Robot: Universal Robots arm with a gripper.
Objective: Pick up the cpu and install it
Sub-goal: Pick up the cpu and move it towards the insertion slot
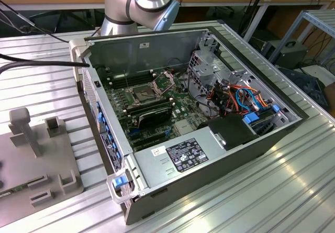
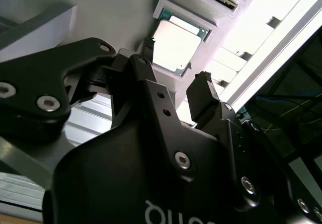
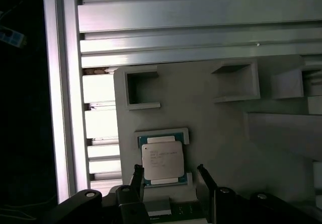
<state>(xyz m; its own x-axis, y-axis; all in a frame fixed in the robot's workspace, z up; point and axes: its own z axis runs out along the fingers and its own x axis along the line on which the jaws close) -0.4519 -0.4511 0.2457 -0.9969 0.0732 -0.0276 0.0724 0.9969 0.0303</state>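
The cpu point(image 3: 162, 158) is a small square chip with a silver-grey top. It lies flat in a shallow recess of the grey fixture plate point(image 3: 211, 128). In both wrist views my gripper point(image 3: 169, 172) is open, with one black fingertip point(image 3: 137, 172) on either side of the chip and nothing held. The second wrist view shows the cpu point(image 2: 173, 45) beyond the gripper point(image 2: 176, 63), apart from the fingers. In the exterior view the open computer case point(image 1: 209, 154) shows the motherboard socket point(image 1: 142, 92) with its metal frame swung up.
The fixture plate point(image 1: 36, 154) rests on a ribbed aluminium table point(image 1: 251, 201) at the exterior view's left. It carries other recesses point(image 3: 143, 88) and raised blocks point(image 1: 23, 125). The table edge point(image 3: 65, 108) runs close beside the cpu's recess. The arm point(image 1: 141, 2) rises behind the case.
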